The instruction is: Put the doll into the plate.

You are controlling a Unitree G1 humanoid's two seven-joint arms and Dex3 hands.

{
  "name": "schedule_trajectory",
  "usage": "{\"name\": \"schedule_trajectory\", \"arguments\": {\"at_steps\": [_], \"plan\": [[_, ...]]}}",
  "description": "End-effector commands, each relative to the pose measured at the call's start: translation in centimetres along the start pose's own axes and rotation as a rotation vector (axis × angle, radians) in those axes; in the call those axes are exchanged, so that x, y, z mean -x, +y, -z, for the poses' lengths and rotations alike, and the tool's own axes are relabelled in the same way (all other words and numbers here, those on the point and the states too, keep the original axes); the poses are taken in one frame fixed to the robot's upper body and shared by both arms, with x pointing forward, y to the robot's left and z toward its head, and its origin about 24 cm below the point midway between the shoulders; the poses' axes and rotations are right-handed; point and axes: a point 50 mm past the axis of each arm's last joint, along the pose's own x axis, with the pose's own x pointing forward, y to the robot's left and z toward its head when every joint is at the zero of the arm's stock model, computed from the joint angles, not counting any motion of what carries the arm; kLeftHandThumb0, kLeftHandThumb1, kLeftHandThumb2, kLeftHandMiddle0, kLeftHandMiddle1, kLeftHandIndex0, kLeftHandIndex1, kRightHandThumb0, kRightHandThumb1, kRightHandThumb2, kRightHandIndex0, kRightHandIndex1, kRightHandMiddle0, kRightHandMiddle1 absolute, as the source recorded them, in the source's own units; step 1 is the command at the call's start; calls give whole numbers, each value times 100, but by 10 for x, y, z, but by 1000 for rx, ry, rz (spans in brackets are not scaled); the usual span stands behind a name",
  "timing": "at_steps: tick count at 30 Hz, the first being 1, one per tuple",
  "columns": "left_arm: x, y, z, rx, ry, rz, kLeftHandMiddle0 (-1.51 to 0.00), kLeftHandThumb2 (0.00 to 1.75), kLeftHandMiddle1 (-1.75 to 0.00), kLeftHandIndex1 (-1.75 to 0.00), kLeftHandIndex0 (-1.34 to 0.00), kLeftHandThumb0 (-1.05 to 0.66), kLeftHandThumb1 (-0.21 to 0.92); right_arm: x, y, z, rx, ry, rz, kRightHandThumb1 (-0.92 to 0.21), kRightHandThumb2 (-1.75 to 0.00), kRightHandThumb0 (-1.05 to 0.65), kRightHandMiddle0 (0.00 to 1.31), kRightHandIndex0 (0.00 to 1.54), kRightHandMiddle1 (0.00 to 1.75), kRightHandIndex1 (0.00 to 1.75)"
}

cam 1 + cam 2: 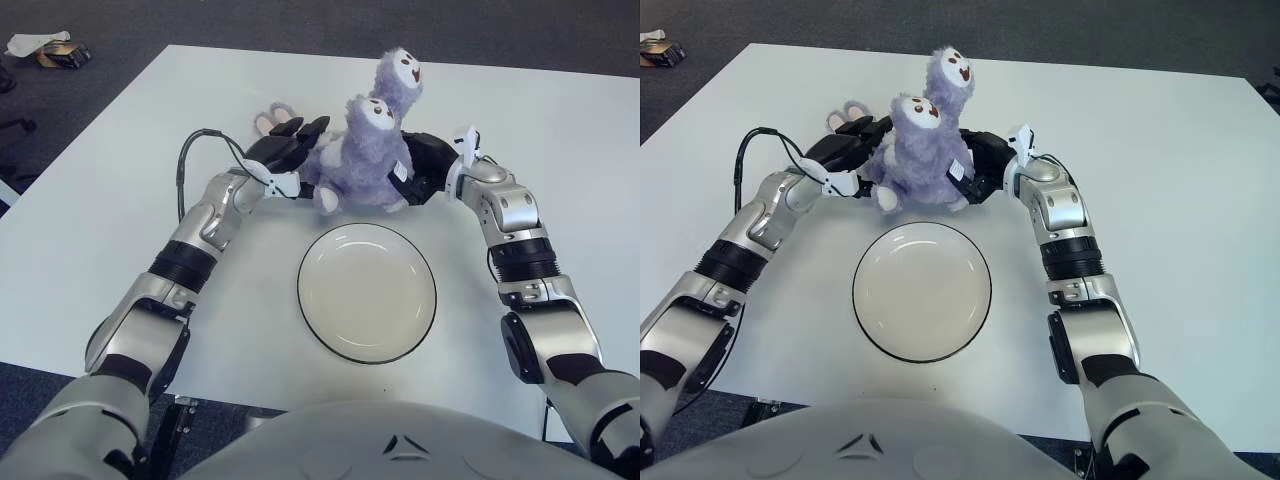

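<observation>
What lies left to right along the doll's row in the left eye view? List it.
left hand → doll → right hand. Both hands press the purple doll's sides; the plate sits nearer, below the doll.

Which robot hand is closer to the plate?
Right, though only slightly. The right hand presses the purple doll's right side just beyond the plate's far rim. The left hand grips the doll's other side, farther left.

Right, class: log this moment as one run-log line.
phase: grasping | left hand and right hand: on either side of doll | plate: empty | doll: beyond plate
</observation>
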Motion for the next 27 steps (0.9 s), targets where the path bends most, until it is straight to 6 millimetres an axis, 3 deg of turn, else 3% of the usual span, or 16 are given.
{"name": "schedule_trajectory", "arguments": {"at_steps": [1,8,18,27], "plan": [[-4,3,-3,-26,-23,-47,-9,24,-11,-6,0,-105,86,2,5,-2,-5,-9,-47,0,-164,0,61,89,175,163],[-5,2,-5,-25,-48,-114,-9,25,-13,-9,0,-105,87,3,7,-2,-12,-4,-63,1,-162,0,62,93,175,156],[-6,-5,-8,-18,-104,-250,0,24,-2,0,0,-105,88,5,9,-4,-13,6,-83,1,-153,0,68,102,175,126],[-7,-10,-8,-9,-122,-303,0,23,0,0,0,-103,86,7,10,-4,-22,17,-96,1,-151,0,70,103,175,121]]}}
